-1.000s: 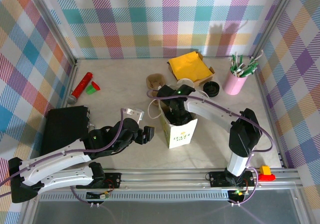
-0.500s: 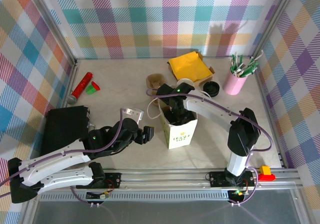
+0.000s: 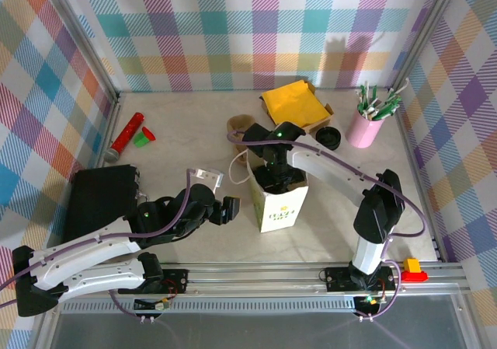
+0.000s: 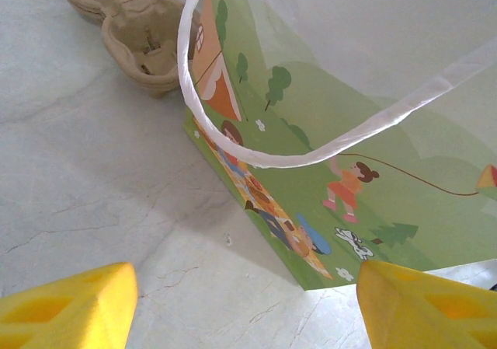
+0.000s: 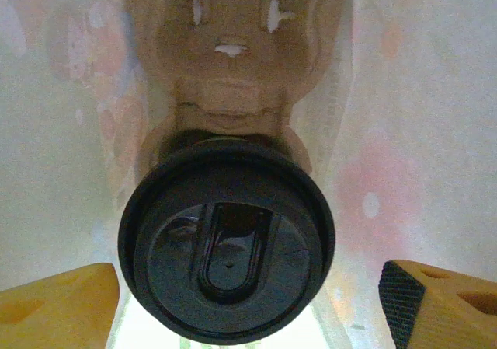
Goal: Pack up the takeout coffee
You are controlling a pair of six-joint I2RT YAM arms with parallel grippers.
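Right gripper [image 5: 248, 306] down in the mouth of the tall white paper bag [image 3: 283, 209], jaws spread wide, gripping nothing; yellow fingers [image 5: 54, 298] clear on either side of the cup. Left gripper [image 4: 248, 310] open too and empty, just beside the bag's printed wall. Inside the bag, a brown moulded-pulp carrier [image 5: 233, 77]; seated against it, upright, the takeout coffee [image 5: 227, 260], seen from above as a round black plastic lid. Looks packed: main step apparently done. Left, by judgement: lifting the right arm out without snagging the white paper handle [image 4: 256, 158].
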